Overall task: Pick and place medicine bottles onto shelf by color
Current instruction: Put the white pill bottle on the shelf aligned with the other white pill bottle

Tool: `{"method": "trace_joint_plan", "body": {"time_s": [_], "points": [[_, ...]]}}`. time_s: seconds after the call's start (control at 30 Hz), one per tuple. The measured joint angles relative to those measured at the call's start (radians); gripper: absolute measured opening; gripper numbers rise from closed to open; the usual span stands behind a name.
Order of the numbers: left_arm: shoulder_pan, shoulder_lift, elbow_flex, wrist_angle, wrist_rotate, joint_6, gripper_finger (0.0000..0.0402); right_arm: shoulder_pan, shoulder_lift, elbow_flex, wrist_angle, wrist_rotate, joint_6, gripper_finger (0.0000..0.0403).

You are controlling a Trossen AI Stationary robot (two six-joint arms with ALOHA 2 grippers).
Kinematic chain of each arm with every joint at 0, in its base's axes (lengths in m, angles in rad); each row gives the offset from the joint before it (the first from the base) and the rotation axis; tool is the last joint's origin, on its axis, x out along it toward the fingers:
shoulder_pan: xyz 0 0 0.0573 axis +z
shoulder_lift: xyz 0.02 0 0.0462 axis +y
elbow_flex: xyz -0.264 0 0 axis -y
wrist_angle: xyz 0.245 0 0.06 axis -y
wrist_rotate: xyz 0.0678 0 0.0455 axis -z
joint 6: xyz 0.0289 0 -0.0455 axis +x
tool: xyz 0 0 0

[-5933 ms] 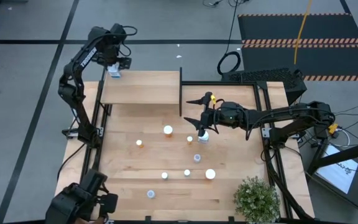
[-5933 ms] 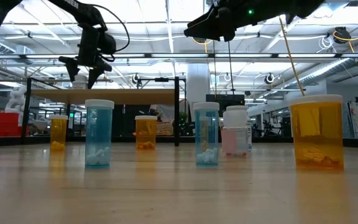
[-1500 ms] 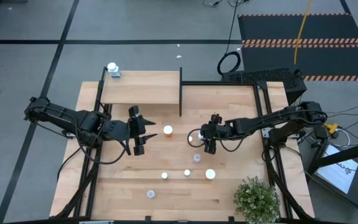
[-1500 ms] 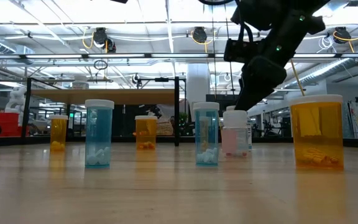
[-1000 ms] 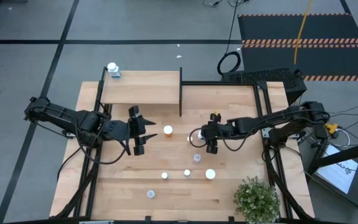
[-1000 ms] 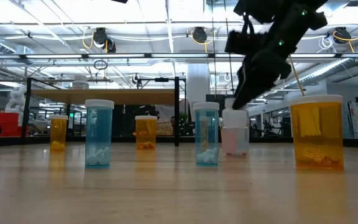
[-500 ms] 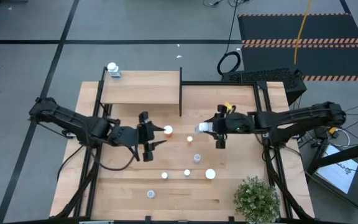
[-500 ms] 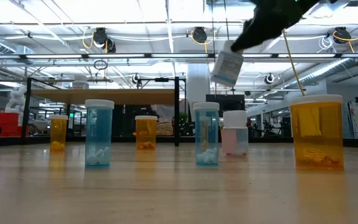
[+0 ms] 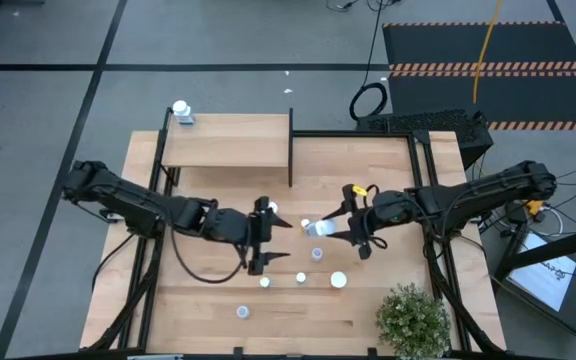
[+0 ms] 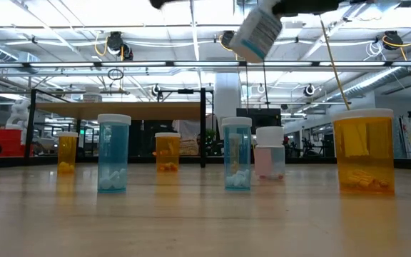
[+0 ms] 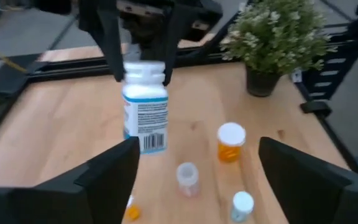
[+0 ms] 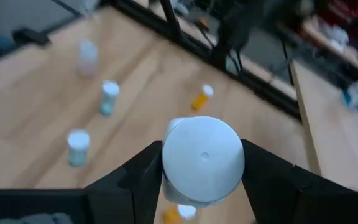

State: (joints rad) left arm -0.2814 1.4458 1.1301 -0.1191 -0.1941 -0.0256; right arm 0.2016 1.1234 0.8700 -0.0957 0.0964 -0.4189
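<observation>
A white medicine bottle (image 9: 314,229) with a printed label hangs in the air over the table's middle, with my right gripper (image 9: 326,228) shut on it. In the left wrist view the bottle (image 11: 145,115) sits straight ahead of my left gripper (image 11: 197,177), which is open and touches nothing. My left gripper (image 9: 286,240) stands just to the table's left of the bottle. Several small medicine bottles (image 9: 317,253) stand upright on the tabletop. One bottle (image 9: 180,110) stands on the far left corner of the shelf (image 9: 228,142). My right gripper pinches the white bottle at its cap end (image 12: 202,155) between its two fingers (image 12: 135,180), one on each side. The fingers come nearly level from the table's right. The bottle is lifted clear and tilted, its base (image 10: 242,44) slanting down toward my left gripper.
The shelf's black upright panel (image 9: 290,150) stands at its right end. A green potted plant (image 9: 413,320) sits at the near right corner. In the low view a row of orange and blue bottles (image 10: 114,152) and a big orange one (image 10: 363,151) stand on the table.
My right gripper has lifted the white bottle off the table and carried it high, and has rolled. The bottle has gone from upright to tilted. My left gripper has moved toward the table's right and now faces the bottle.
</observation>
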Motion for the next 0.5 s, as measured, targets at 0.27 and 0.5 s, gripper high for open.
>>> {"method": "trace_joint_plan", "body": {"time_s": [0.27,0.5], "points": [[0.08,0.084,-0.001,0.07,0.099,-0.009,0.0384,0.03,0.04,0.0,0.017,-0.052,-0.13,0.019],[0.13,0.154,-0.001,0.134,0.27,-0.004,0.039,0.031,0.081,0.0,0.082,-0.052,-0.218,0.0189]]}}
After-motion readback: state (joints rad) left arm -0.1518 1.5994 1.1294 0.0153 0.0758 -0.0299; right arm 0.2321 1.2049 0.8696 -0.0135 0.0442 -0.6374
